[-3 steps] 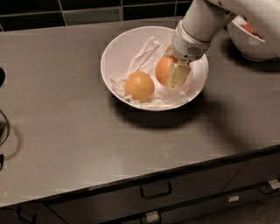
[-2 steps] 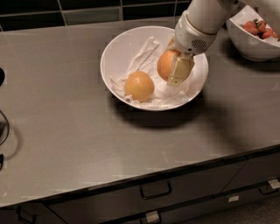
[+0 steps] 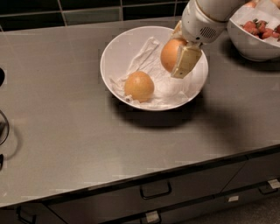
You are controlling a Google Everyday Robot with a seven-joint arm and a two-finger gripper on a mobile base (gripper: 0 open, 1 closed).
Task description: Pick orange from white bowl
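Nearest me are the drawers [image 3: 155, 190] under the counter [image 3: 78, 131], then a broad run of bare grey top before the work begins.

At the white bowl [image 3: 106, 65], the paler orange [image 3: 139, 86] sits low on the near left side, on the crumpled paper [image 3: 146, 54]. It is not the one I want, and it has not shifted over the last second.

Just behind and to the right of it is the change that matters. The orange [image 3: 169, 53], the deeper reddish one, has risen from where it was a second ago. It now hangs above the paper, roughly level with the far right rim, with a soft shadow under it. The gripper [image 3: 178, 56] comes in from the upper right and is pinched onto the fruit. One cream pad [image 3: 186, 61] lies flat against its right side, while the opposite finger is hidden behind it (so I take that second contact on trust).

I read this as a grasp that held and a lift under way. The orange looks clear of the paper but is still over the bowl's mouth, so the pick is not quite finished.

Farther back, at the right, a smaller bowl [image 3: 245, 47] of strawberries [image 3: 258, 27] stands near the arm's path. Behind it all is the dark tiled wall [image 3: 87, 8].
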